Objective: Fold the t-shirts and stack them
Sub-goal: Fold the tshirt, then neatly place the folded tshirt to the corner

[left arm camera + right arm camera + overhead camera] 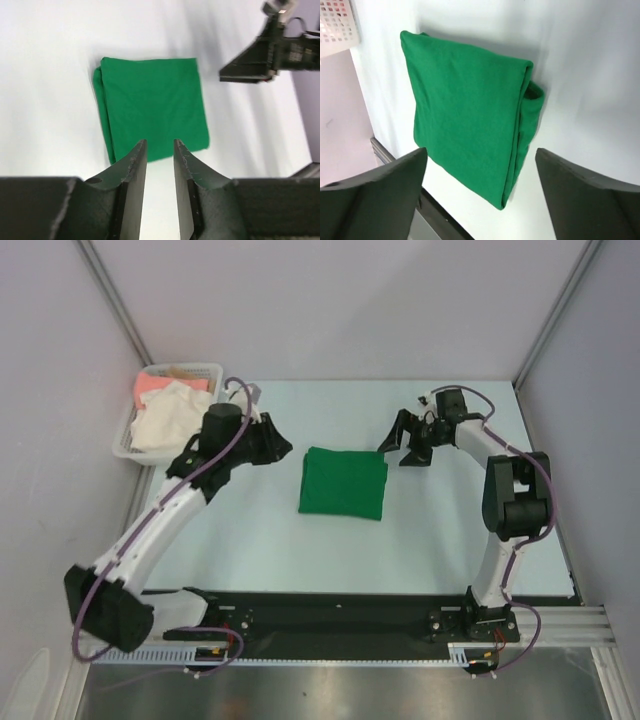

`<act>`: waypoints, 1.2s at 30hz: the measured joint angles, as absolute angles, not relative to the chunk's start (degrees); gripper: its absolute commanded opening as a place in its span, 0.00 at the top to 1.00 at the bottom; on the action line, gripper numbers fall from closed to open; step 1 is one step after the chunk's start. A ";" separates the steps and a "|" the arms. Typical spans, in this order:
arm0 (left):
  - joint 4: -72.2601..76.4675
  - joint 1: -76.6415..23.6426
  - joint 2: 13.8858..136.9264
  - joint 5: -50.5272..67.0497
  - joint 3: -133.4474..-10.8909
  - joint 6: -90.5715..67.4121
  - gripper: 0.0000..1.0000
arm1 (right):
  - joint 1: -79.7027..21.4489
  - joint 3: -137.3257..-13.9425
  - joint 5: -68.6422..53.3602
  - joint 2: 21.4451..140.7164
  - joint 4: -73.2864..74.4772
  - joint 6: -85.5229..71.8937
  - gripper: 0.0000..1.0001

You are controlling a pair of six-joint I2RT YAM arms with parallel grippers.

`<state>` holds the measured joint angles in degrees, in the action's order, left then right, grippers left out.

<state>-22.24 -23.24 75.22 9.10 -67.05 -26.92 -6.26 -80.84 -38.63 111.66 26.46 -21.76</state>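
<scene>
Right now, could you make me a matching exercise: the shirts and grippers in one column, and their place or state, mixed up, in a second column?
Column one
1. green shirt
2. cream shirt
3. left gripper
4. right gripper

Column two
a. jaws wide apart
b. folded on the table
c. lying in the basket
d. jaws a little apart, nothing between

Pairs: 1-b, 2-c, 3-d, 4-a

- The folded t-shirt [343, 482] is showing solid bright green.
- The lattice basket [122, 440] is looking white, carrying a cream-white t-shirt [165, 420] and a salmon-pink t-shirt [155, 383].
- The counter [450, 535] is looking pale blue.
</scene>
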 measured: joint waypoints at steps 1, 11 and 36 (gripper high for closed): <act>-22.74 -23.24 71.44 9.10 -65.60 -26.96 0.65 | -6.31 -81.65 -38.13 111.42 27.62 -20.84 0.00; -33.10 -23.31 57.21 9.43 -53.60 -29.12 0.62 | -10.22 -85.93 -31.92 118.89 29.21 -17.82 0.18; -37.60 -23.31 56.60 11.20 -52.53 -29.43 0.60 | -4.97 -110.65 -14.57 131.15 41.98 -1.78 1.00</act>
<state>-37.60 -23.31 56.60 11.20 -52.53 -29.43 -4.97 -110.65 -14.57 131.15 41.98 -1.78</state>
